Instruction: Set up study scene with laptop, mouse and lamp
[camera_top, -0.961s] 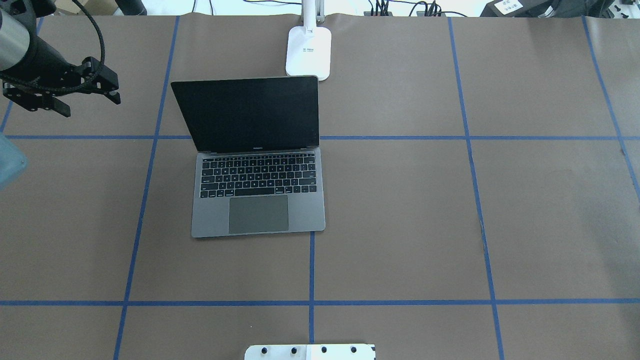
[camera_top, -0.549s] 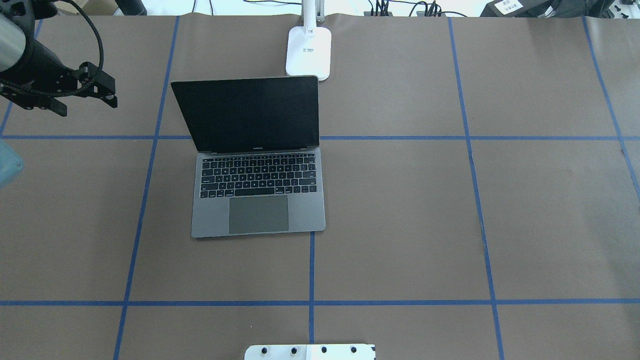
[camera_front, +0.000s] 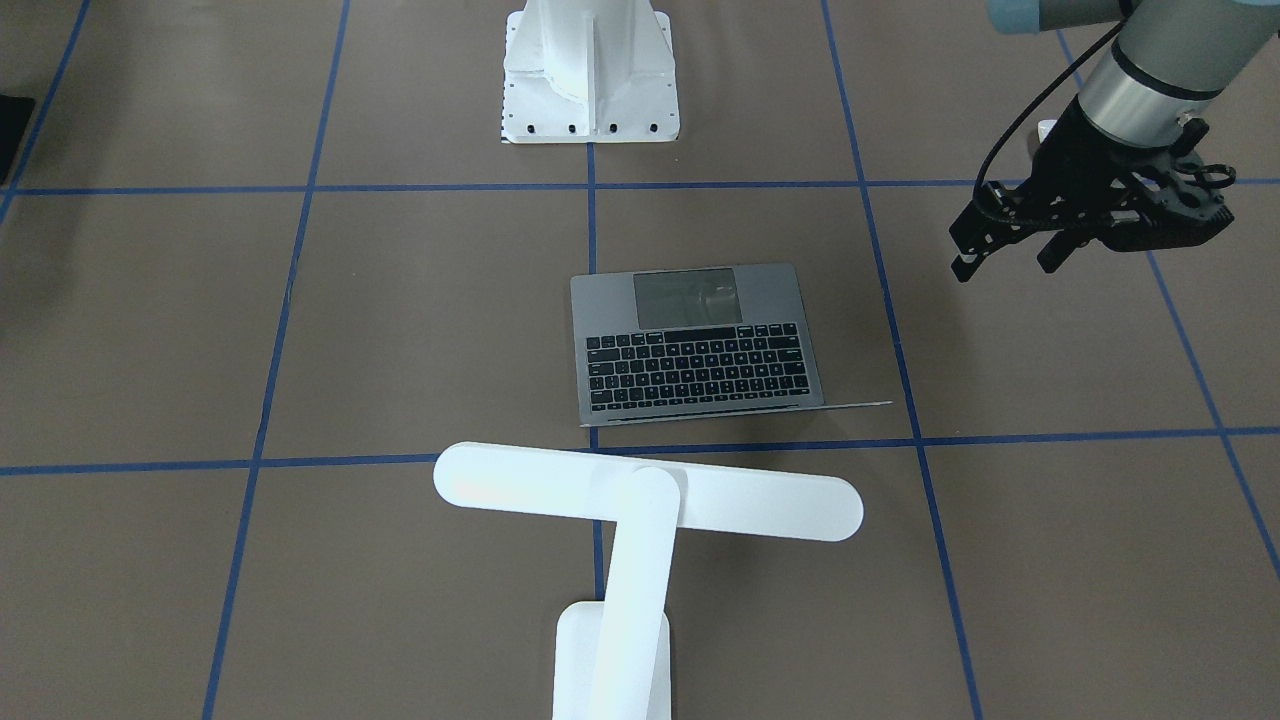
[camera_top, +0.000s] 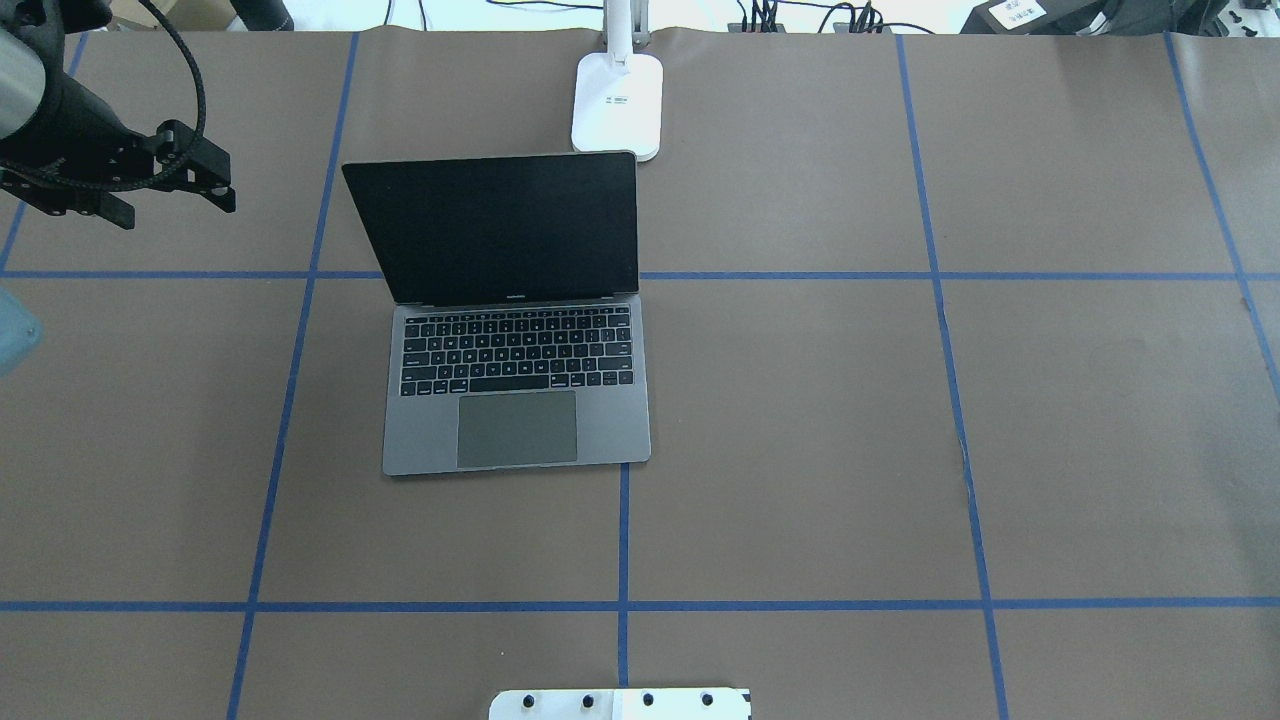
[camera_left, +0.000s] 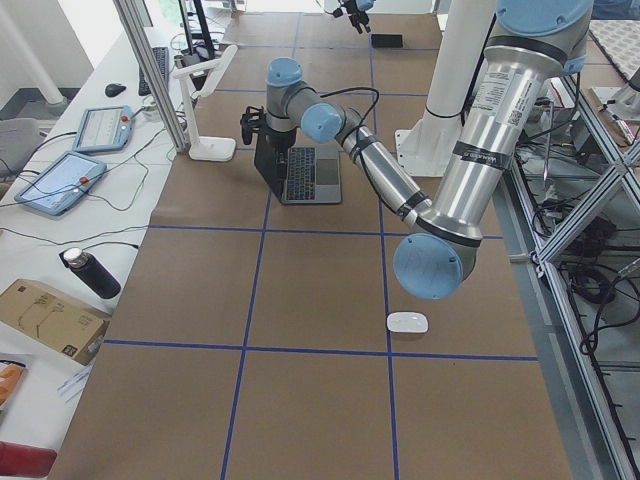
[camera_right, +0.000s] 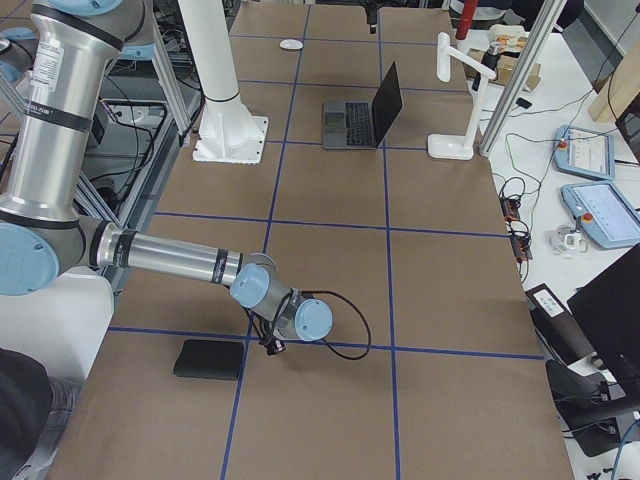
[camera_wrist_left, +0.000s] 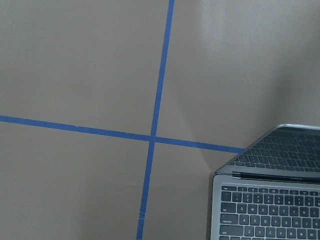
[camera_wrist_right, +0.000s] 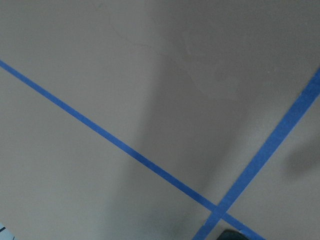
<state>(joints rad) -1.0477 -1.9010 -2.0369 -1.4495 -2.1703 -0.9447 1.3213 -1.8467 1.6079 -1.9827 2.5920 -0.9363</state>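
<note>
Left pincer (camera_front: 1003, 262) spread, empty, near laptop (camera_top: 515, 400); right pincer (camera_right: 272, 345), empty too, can't tell if spread. Mouse (camera_left: 407, 322) looks light, glossy, likely slippery: pinch low across its sides.

The open laptop (camera_top: 515, 400) stands toward the robot's left of the table (camera_top: 900, 450) middle, its raised screen a wall across the far side. The lamp (camera_front: 648, 495) holds its bar head over the strip behind that screen (base just behind). Open surface stretches wide on the laptop's right; the left gripper (camera_top: 175, 208) hangs over its left flank, well apart.
</note>
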